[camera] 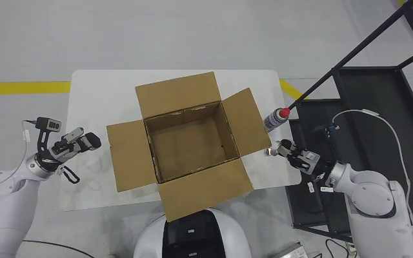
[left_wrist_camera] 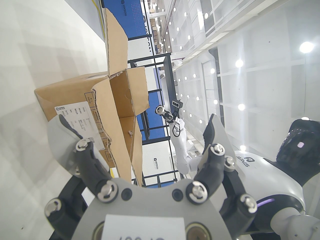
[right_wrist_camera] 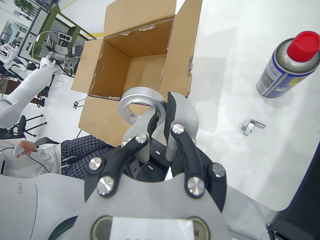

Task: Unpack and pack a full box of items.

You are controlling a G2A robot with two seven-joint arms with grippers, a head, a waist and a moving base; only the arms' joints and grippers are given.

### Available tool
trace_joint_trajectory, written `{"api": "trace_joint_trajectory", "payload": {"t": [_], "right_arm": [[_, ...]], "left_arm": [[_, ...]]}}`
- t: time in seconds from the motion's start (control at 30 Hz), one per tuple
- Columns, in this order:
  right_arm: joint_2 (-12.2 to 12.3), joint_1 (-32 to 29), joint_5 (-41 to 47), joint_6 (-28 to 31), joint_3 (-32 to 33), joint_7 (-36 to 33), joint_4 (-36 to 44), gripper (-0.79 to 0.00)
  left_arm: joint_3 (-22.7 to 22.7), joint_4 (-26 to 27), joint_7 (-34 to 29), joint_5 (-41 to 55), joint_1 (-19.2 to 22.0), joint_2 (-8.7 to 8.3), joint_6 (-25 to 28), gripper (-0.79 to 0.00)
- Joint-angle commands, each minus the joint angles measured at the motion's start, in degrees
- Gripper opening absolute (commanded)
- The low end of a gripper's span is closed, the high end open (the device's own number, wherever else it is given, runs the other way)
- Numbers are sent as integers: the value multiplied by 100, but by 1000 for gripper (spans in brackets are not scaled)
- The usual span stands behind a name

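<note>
Now | right gripper clamps smooth metal ring | left gripper wide | corrugated cardboard box

Your top view looks straight down from high above the open brown cardboard box and takes in the whole of it. Your left wrist camera sits low on the box's left, rolled sideways, facing its outer wall from near. Your right wrist camera looks down into the box from its right, also near. All three views share the box.
</note>
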State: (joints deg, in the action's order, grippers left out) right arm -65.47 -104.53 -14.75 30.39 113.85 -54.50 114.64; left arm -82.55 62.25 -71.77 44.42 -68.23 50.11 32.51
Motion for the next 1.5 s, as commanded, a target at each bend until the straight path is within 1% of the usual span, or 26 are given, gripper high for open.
{"api": "trace_joint_trajectory", "payload": {"t": [0.0, 0.13, 0.27, 0.33, 0.43, 0.47, 0.57, 0.77, 0.97, 1.07, 1.17, 1.4, 1.43, 1.47], "right_arm": [[0, 0, 0, 0, 0, 0, 0, -785], [3, 6, 43, -93, -27, 51, 7, -785], [60, -71, -155, -148, 135, -234, -17, -785], [85, -146, -391, -130, 226, -296, -157, -785], [103, -290, -996, -178, 232, -225, -324, -785], [101, -326, -1040, -255, 188, -163, -421, -785], [104, -282, -1602, -558, 0, 56, -759, -785], [97, 264, -2831, -1385, -739, 521, -1589, -785], [79, 898, -3386, -2057, -1280, 737, -2452, -785], [75, 1158, -3563, -2248, -1462, 777, -2820, -785], [73, 1350, -3614, -2309, -1589, 791, -3101, -785], [49, 1676, -3551, -2517, -1842, 848, -3493, -785], [46, 1711, -3541, -2554, -1868, 853, -3525, -748], [45, 1742, -3540, -2573, -1896, 855, -3548, -446]], "left_arm": [[0, 0, 0, 0, 0, 0, 0, 0], [0, 0, 0, 0, 0, 0, 0, 0], [0, 0, 0, 0, 0, 0, 0, 0], [0, 0, 0, 0, 0, 0, 0, 0], [0, 0, 0, 0, 0, 0, 0, 0], [0, 0, 0, 0, 0, 0, 0, 0], [0, 0, 0, 0, 0, 0, 0, 0], [0, 0, 0, 0, 0, 0, 0, 0], [0, 0, 0, 0, 0, 0, 0, 0], [0, 0, 0, 0, 0, 0, 0, 0], [0, 0, 0, 0, 0, 0, 0, 0], [0, 0, 0, 0, 0, 0, 0, 0], [0, 0, 0, 0, 0, 0, 0, 0], [0, 0, 0, 0, 0, 0, 0, 0]]}}
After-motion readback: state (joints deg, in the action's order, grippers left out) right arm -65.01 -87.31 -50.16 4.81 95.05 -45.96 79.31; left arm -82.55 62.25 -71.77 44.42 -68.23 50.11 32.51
